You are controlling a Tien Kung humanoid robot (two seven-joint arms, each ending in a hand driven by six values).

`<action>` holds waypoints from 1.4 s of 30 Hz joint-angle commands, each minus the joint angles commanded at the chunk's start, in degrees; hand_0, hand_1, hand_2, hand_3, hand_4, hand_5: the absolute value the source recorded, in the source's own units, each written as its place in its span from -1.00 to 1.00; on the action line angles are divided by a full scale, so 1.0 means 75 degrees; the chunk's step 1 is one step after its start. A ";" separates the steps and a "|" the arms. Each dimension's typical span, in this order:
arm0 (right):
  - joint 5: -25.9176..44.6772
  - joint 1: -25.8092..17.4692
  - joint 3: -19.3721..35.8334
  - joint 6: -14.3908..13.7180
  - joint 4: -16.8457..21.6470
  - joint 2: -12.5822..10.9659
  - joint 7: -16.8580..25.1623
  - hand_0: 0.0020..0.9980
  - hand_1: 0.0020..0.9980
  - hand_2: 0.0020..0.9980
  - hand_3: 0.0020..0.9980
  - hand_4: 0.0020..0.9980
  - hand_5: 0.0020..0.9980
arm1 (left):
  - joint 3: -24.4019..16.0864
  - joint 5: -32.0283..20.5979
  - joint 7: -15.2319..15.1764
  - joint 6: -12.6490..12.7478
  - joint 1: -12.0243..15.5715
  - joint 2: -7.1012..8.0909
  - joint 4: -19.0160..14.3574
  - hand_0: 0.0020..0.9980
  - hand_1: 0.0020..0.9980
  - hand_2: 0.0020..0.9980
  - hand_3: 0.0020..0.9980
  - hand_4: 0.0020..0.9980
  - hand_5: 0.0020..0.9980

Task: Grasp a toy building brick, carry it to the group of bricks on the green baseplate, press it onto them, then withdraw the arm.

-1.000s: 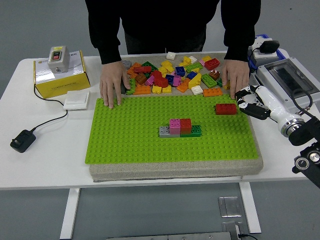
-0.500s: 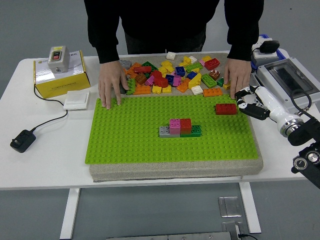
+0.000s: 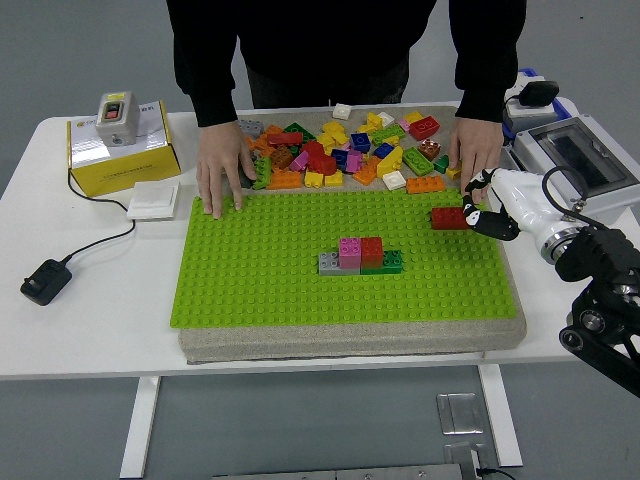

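Note:
A dark red brick (image 3: pixel 450 218) lies alone on the green baseplate (image 3: pixel 280 270) near its right edge. My right hand (image 3: pixel 477 210) comes in from the right, open, its black fingertips (image 3: pixel 470 211) at the brick's right end. The group of bricks (image 3: pixel 360 256) stands mid-plate: grey, pink, red and green pieces joined together. A pile of loose bricks (image 3: pixel 340 150) lies behind the plate. A person at the far side rests one hand (image 3: pixel 222 172) flat on the plate's far left corner and the other hand (image 3: pixel 473 148) at its far right corner, just behind my fingers.
A yellow box (image 3: pixel 120 152) with a grey switch on top stands at the far left, a white pad (image 3: pixel 155 198) beside it and a black plug (image 3: pixel 44 281) with its cable nearer. A grey electrical box (image 3: pixel 578 160) sits at the right, behind my forearm.
My right hand has moved left and turned, bringing its fingertips from beside the plate's edge up to the dark red brick. The person's hands stay on the plate's far corners.

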 joint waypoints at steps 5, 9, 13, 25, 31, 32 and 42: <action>-0.0261 0.0396 -0.0509 0.0083 -0.0325 0.0115 -0.0045 -0.65 -0.40 0.58 0.69 0.08 -0.25 | -0.0007 0.0021 0.0005 -0.0006 -0.0002 0.0000 0.0000 0.39 0.39 0.29 0.44 -0.59 0.05; -0.0262 0.0739 -0.0818 0.0176 -0.0690 0.0248 -0.0057 -0.63 -0.40 0.66 0.82 0.14 -0.30 | -0.0024 0.0049 0.0002 -0.0005 -0.0021 0.0019 0.0000 0.39 0.39 0.29 0.45 -0.59 0.05; -0.0108 0.1046 -0.1135 0.0264 -0.1051 0.0348 -0.0039 -0.63 -0.40 0.66 0.82 0.14 -0.30 | -0.0032 0.0073 0.0004 -0.0007 -0.0031 0.0028 0.0000 0.39 0.39 0.29 0.45 -0.59 0.05; 0.0637 0.1667 -0.2155 0.0225 -0.2134 0.0616 0.0252 -0.64 -0.43 0.69 0.85 0.20 -0.28 | -0.0030 0.0097 0.0005 -0.0010 -0.0054 0.0046 0.0000 0.39 0.39 0.29 0.45 -0.59 0.05; 0.0792 0.1838 -0.2449 0.0169 -0.2367 0.0720 0.0346 -0.64 -0.45 0.68 0.84 0.21 -0.27 | -0.0024 0.0105 -0.0002 -0.0010 -0.0069 0.0051 0.0000 0.39 0.39 0.29 0.44 -0.59 0.05; 0.0806 0.1854 -0.2476 0.0165 -0.2389 0.0731 0.0353 -0.64 -0.45 0.68 0.84 0.21 -0.27 | -0.0021 0.0103 -0.0003 -0.0010 -0.0071 0.0052 0.0000 0.39 0.39 0.29 0.44 -0.59 0.05; 0.0974 0.1980 -0.2756 0.0064 -0.2616 0.0824 0.0447 -0.63 -0.46 0.54 0.70 0.21 -0.25 | 0.0000 0.0092 -0.0024 0.0000 -0.0082 0.0060 0.0000 0.39 0.39 0.29 0.44 -0.59 0.05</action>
